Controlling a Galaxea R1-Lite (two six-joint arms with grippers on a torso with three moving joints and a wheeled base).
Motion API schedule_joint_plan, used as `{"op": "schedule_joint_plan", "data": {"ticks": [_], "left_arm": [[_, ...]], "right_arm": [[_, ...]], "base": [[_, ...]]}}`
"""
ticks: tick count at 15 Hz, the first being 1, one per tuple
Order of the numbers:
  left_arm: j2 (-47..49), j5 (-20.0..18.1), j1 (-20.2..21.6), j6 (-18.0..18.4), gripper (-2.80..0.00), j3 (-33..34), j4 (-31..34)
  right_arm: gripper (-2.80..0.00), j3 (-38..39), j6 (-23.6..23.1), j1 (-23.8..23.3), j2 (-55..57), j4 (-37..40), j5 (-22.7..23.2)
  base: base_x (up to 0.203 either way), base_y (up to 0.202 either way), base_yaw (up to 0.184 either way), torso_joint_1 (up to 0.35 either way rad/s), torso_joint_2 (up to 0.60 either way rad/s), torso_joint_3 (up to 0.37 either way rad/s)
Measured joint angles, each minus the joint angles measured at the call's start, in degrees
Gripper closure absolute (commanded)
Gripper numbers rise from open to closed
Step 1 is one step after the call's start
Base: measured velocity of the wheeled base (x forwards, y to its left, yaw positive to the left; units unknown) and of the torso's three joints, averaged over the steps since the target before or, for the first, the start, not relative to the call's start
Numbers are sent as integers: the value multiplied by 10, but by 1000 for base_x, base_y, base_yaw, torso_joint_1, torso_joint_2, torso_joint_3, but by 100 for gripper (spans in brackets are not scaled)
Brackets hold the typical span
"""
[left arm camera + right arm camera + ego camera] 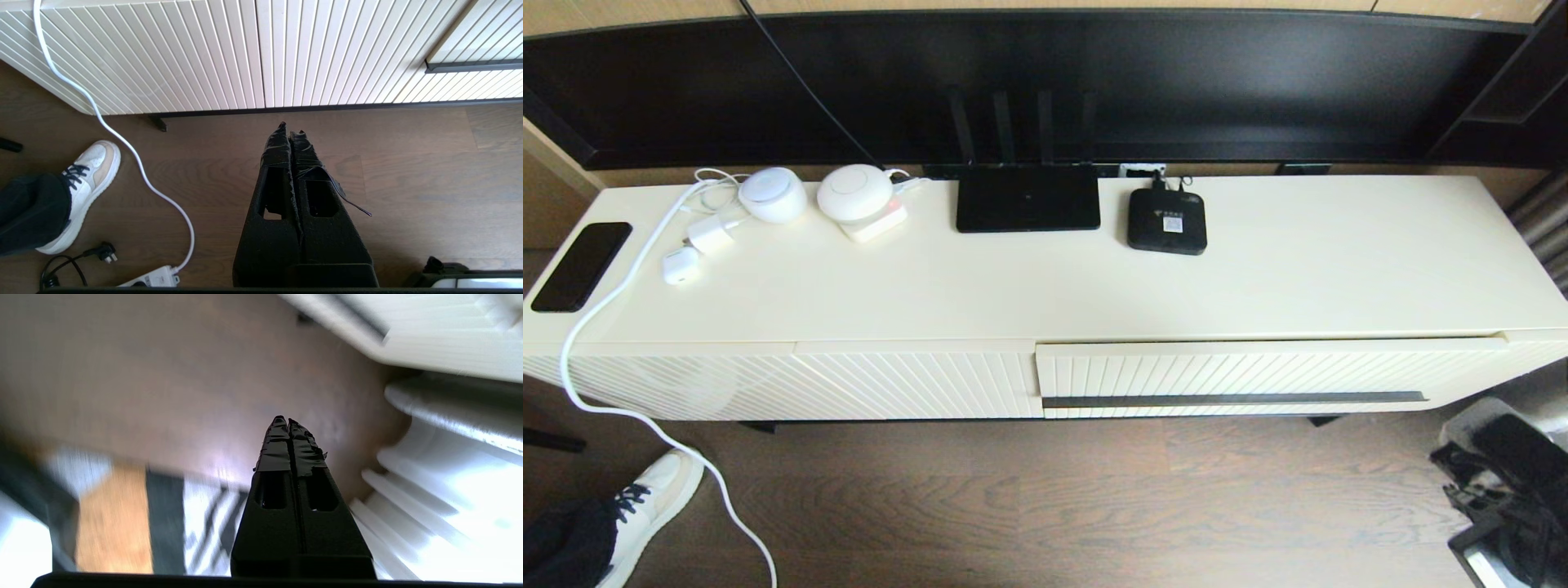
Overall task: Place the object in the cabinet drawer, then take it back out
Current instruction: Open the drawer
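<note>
The cabinet drawer [1233, 380], a wide cream front with vertical ribs and a long dark handle strip [1233, 399], sits shut or very nearly so in the right half of a long cream cabinet [1298, 261]; a thin dark gap runs along its top edge. On the cabinet top, a flat black router [1027, 198] with four antennas stands at the back centre, a small black set-top box [1167, 220] just to its right. Toward the left end lie two white rounded devices [772, 194] [854, 193], a white charger [712, 233], a small white case [680, 265] and a dark phone [580, 266] at the far left edge. A white cable [621, 408] trails off the left end down to the brown wood floor, where a white sneaker [654, 506] shows at lower left. The left gripper [291, 128] hangs over the floor before the cabinet's diagonal-ribbed panel [163, 53], its taped fingers pressed together and empty. The right gripper [284, 420], low near the cabinet's right end, likewise has its fingers pressed together, holding nothing, in a blurred view.
</note>
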Motion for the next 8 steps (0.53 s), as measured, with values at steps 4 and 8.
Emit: {"op": "schedule_joint_plan", "data": {"ticks": [4,8], "left_arm": [[0,0,0,0,0,0,0],[0,0,0,0,0,0,0]], "right_arm": [[0,38,-93,15,-56,62,56],[0,73,-236,13,-46,-16,151]], "base": [[0,0,0,0,0,0],[0,0,0,0,0,0]]}}
